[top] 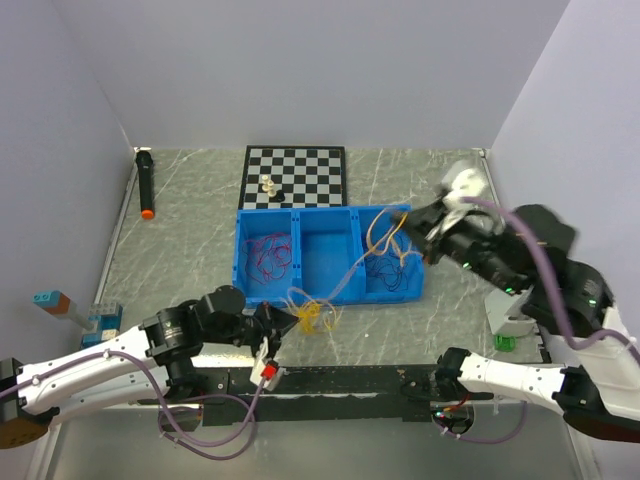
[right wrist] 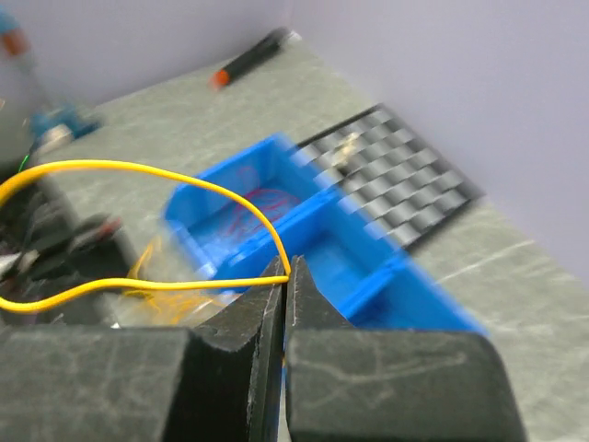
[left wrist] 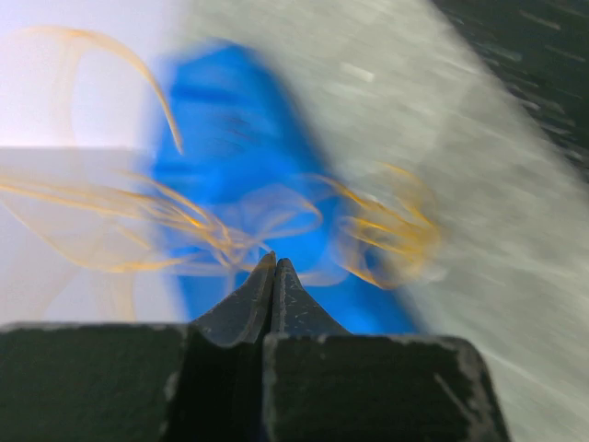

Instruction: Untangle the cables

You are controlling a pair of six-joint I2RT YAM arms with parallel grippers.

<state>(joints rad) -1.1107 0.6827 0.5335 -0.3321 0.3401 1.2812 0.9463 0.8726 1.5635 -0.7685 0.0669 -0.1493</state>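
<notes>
Thin yellow-orange cables [top: 312, 315] hang bunched in the air just in front of the blue three-part bin [top: 330, 297]. My left gripper [top: 292, 322] is at this bunch. In the left wrist view its jaws [left wrist: 274, 263] are shut, and blurred yellow strands [left wrist: 184, 216] meet at the tips. My right gripper [top: 412, 232] hovers over the bin's right compartment. It is shut on one yellow cable [right wrist: 184, 180], pinched at the tips [right wrist: 287, 267] and looping left. Red cables [top: 268, 255] lie in the left compartment. Dark cables [top: 385, 268] lie in the right compartment.
A chessboard [top: 300, 175] with a few pieces [top: 268, 185] lies behind the bin. A black marker with an orange tip [top: 146, 185] lies at the far left. Toy blocks [top: 75, 315] stand at the left edge. A green object [top: 505, 342] sits by the right arm.
</notes>
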